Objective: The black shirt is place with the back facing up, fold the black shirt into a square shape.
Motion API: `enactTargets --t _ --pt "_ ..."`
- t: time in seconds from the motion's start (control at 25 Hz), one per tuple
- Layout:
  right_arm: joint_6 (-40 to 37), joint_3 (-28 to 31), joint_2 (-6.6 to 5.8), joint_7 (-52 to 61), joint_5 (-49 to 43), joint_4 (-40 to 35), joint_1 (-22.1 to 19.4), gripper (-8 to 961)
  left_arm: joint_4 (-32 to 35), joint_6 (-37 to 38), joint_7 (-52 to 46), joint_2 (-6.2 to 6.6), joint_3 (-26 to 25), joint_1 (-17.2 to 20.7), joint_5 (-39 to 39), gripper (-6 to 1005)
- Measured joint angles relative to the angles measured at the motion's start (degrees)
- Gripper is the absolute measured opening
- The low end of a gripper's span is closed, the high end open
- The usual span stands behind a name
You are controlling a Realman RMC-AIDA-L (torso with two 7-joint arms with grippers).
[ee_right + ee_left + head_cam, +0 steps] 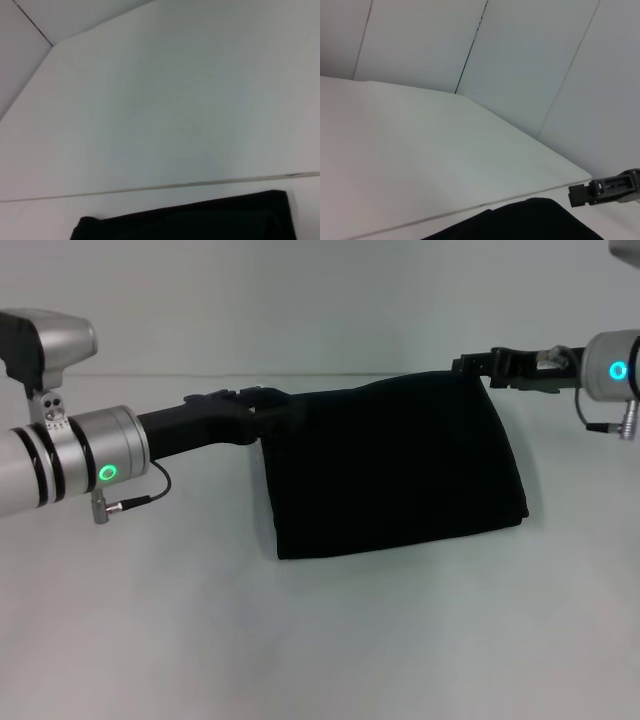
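Both pincers, left pincer & right pincer, are above the black shirt at its far corners, prob. to carry the fold fwd.

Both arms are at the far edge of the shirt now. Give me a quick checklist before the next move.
1. Left gripper at the black shirt's far left corner: ok.
2. Right gripper at the far right corner: ok.
3. Fingers actually pinching cloth: right not ok, left cannot tell.
4. Shirt already folded to a compact block, near edge lying on the table: ok.
5. Shape square: not ok, the right side flares out.
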Motion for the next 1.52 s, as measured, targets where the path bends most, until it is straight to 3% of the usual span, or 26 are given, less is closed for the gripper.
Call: enactTargets --t 0.28,0.76,1.28,1.48,1.52 --pt "6.5 -2.9 1.89 -1.2 -0.1 1.2 0.5 718 0.1 0.1 -0.2 0.05 -0.1 0.3 0.0 871" --pt "11.3 -4.9 3.04 -3.6 -0.1 4.0 0.2 719 0.0 0.1 -0.5 0.03 -0.1 0.3 0.0 872" --pt "17.4 -8.6 2.39 -2.9 -1.1 5.7 -1.1 714 -0.5 -0.5 -1.5 0.03 -0.1 0.3 -0.1 871" --pt "18.7 -8.3 2.18 -2.9 -1.0 4.2 -3.0 714 -1.3 -1.6 -3.5 0.11 -0.1 -0.2 -0.1 871" --pt "19.0 -8.2 2.31 -3.0 -0.6 1.3 -5.0 714 -1.3 -2.0 -4.2 0.10 -0.1 -0.3 -0.1 871"
